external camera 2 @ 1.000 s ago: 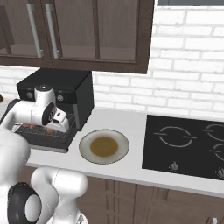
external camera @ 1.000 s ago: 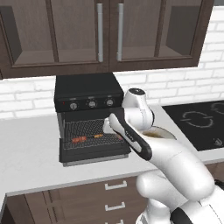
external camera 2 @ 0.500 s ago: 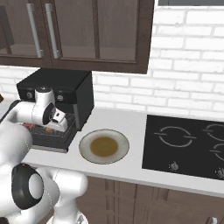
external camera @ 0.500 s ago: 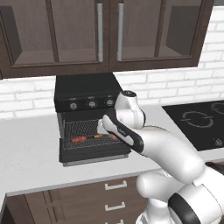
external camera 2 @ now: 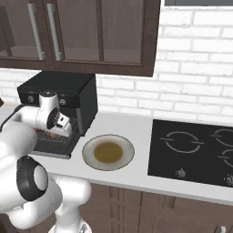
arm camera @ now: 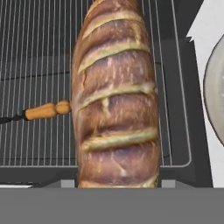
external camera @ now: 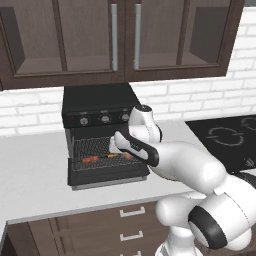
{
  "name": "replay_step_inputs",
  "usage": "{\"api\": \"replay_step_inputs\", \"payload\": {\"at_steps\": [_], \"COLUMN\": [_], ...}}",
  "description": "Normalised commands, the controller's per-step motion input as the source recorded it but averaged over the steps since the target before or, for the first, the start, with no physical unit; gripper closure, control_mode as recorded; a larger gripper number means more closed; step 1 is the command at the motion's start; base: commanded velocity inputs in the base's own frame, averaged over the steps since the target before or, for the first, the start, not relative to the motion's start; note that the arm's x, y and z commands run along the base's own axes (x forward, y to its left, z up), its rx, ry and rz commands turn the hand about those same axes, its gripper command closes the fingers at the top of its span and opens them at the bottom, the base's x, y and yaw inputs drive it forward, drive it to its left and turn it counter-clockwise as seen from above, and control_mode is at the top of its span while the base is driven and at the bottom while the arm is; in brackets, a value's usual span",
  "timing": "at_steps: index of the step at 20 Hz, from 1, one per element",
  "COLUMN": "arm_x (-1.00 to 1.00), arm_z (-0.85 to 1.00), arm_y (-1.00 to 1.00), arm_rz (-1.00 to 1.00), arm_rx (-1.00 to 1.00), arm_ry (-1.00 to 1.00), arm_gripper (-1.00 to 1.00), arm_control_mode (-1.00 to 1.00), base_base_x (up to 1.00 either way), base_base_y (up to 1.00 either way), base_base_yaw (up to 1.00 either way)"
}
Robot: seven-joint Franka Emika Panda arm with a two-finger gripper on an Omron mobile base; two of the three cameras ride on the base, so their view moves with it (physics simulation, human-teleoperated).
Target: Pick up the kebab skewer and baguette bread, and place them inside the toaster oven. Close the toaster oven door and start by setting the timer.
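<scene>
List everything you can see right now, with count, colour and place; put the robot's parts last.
toaster oven: one, black, on the counter under the cabinets, door down.
toaster oven door: one, black, dropped open in front.
wire rack: one, grey, inside the oven.
kebab skewer: one, red, brown and orange, on the rack.
baguette bread: one, golden-brown, over the rack beside the skewer.
plate: one, white with brown centre, right of the oven.
cooktop: one, black, far right.
cabinets: dark brown, overhead.
claw: one, at the oven mouth.
</scene>
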Motion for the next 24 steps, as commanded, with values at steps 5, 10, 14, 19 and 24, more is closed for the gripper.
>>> {"api": "replay_step_inputs", "payload": {"at_steps": [5, 10, 14, 19, 24], "arm_x": [0.04, 0.08, 0.06, -0.01, -0.01], "arm_z": [-0.17, -0.21, -0.14, -0.13, 0.10], "arm_y": [-0.02, 0.00, 0.00, 0.00, -0.02], "arm_rz": [0.00, 0.00, 0.00, 0.00, 0.00], "arm_rx": [0.00, 0.00, 0.00, 0.00, -0.01], "arm_ry": [0.00, 0.00, 0.00, 0.00, -0.04], "arm_gripper": [1.00, 1.00, 1.00, -1.00, -1.00], "arm_control_mode": [-1.00, -1.00, -1.00, -1.00, -1.00], "base_base_x": [0.00, 0.00, 0.00, 0.00, 0.00], "base_base_y": [0.00, 0.00, 0.00, 0.00, 0.00], "base_base_yaw": [0.00, 0.00, 0.00, 0.00, 0.00]}}
